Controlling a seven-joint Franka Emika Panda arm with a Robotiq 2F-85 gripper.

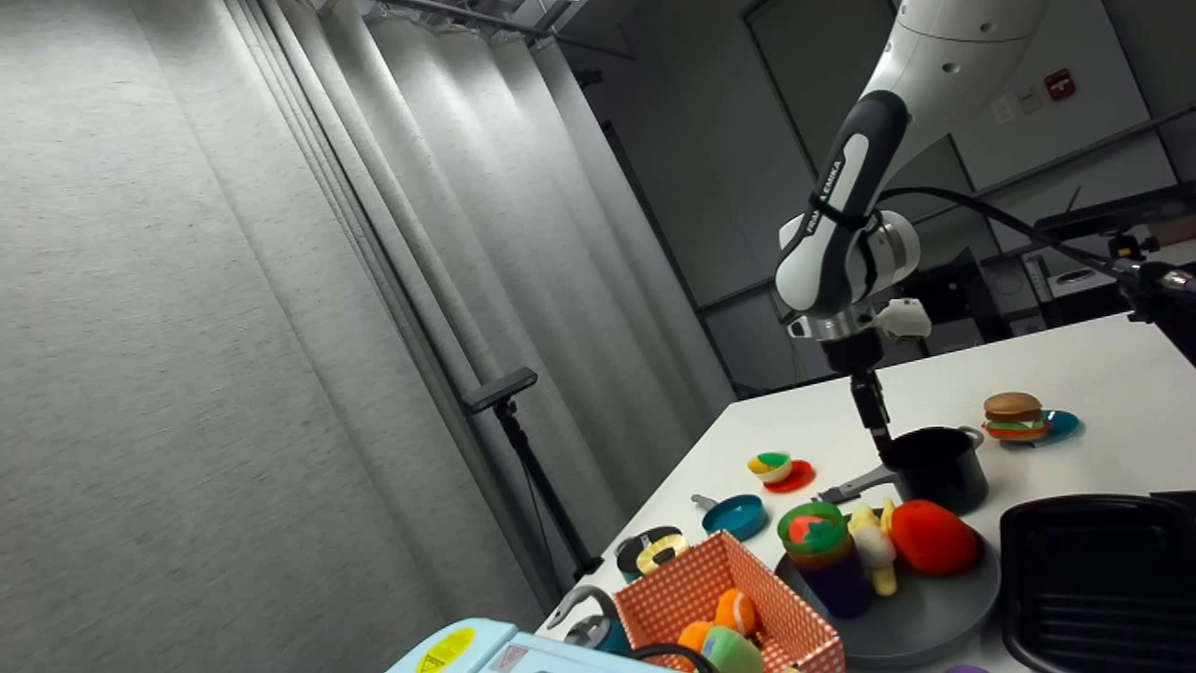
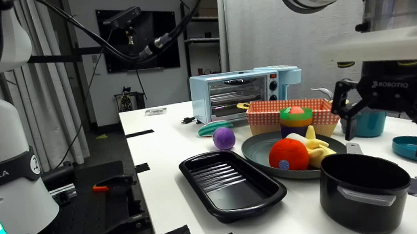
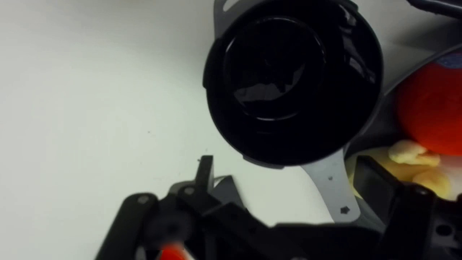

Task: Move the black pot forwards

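My claw gapes, empty. If I lower onto the pot's long handle, wrist-view five o'clock, the yellow toy at four could jam one finger.

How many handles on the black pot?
2. In the wrist view: a long gray handle toward the bottom, and a short gray loop at the top edge, on the opposite side of the black pot. No others show.
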